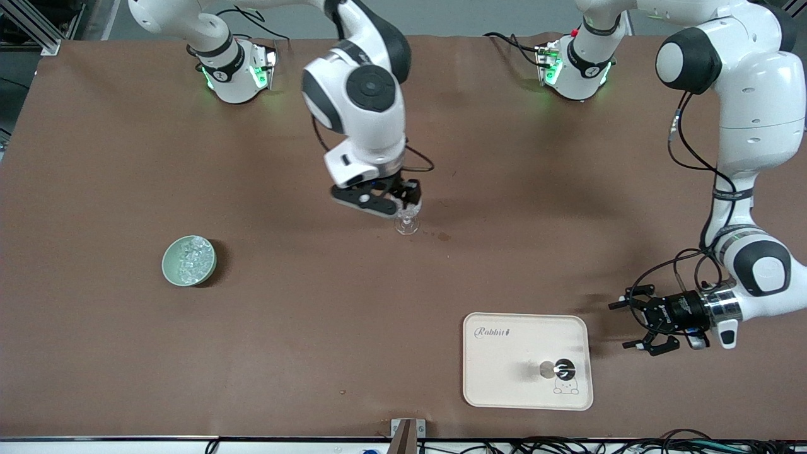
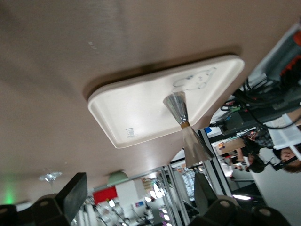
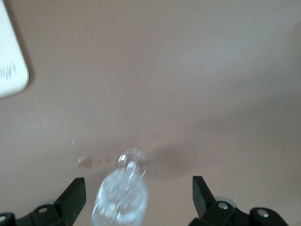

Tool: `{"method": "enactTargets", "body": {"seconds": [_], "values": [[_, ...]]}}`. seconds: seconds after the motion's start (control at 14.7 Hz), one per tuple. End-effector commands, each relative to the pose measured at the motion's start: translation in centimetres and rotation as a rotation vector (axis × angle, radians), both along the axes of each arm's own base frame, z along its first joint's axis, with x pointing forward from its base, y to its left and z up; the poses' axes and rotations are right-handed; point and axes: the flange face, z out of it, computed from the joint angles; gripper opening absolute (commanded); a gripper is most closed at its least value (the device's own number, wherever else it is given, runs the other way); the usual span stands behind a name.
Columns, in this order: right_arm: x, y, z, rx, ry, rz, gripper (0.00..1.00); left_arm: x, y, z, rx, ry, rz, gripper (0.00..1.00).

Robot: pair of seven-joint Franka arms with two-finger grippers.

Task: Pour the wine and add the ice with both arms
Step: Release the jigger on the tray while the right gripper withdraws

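Note:
A clear cut-pattern stemmed glass (image 1: 406, 224) stands upright on the brown table near its middle. My right gripper (image 1: 405, 203) is high over it, open. In the right wrist view the glass (image 3: 120, 197) appears between the spread fingers (image 3: 73, 194), closer to one of them and touching neither. The ice (image 1: 188, 258) fills a pale green bowl (image 1: 170, 272) toward the right arm's end. My left gripper (image 1: 621, 326) is open and empty, held low and level beside the cream tray (image 1: 504, 378). No wine container is in view.
A silver hourglass-shaped measuring cup (image 1: 558, 367) stands on the tray; it also shows in the left wrist view (image 2: 184, 126), on the tray (image 2: 136, 110). Small dark spots (image 1: 444, 236) mark the table beside the glass.

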Motion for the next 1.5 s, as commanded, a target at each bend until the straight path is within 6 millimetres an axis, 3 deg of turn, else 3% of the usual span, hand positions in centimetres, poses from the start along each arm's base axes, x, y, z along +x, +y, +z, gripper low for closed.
{"method": "enactTargets", "body": {"seconds": [0.0,0.14,0.2,0.34,0.41,0.68,0.89,1.02,1.09,1.36,1.43], "values": [[3.0,-8.8,6.2,-0.007,-0.025,-0.003,1.00,0.3,1.8,4.0,0.159,-0.225,-0.157,1.00],[4.7,-15.3,9.2,-0.018,-0.015,-0.011,1.00,-0.3,4.2,6.5,0.304,-0.425,-0.333,1.00],[5.1,-18.3,10.8,-0.019,-0.012,-0.037,1.00,-0.4,4.7,6.9,0.341,-0.490,-0.396,1.00],[5.5,-24.2,13.5,-0.010,-0.010,-0.072,1.00,-0.2,5.8,9.7,0.417,-0.591,-0.446,1.00],[5.9,-28.2,14.9,0.002,-0.012,-0.087,1.00,-0.1,5.7,11.1,0.452,-0.612,-0.460,1.00],[5.4,-40.3,18.4,0.020,0.005,-0.018,1.00,-0.3,4.4,17.4,0.635,-0.641,-0.596,1.00],[3.5,-47.6,20.4,0.031,0.022,0.060,1.00,-1.5,1.9,24.8,0.800,-0.650,-0.719,1.00],[1.9,-51.2,21.8,0.042,0.022,0.078,1.00,-2.8,-1.6,28.8,0.927,-0.664,-0.877,1.00],[1.7,-52.0,21.6,0.046,0.030,0.088,1.00,-3.6,-2.9,30.1,0.969,-0.663,-0.933,1.00],[1.5,-51.4,20.7,0.050,0.037,0.101,1.00,-8.3,-7.6,34.7,1.001,-0.718,-1.049,1.00],[1.7,-51.2,20.7,0.048,0.030,0.105,1.00,-9.7,-9.8,35.3,0.981,-0.735,-1.083,1.00]]}}
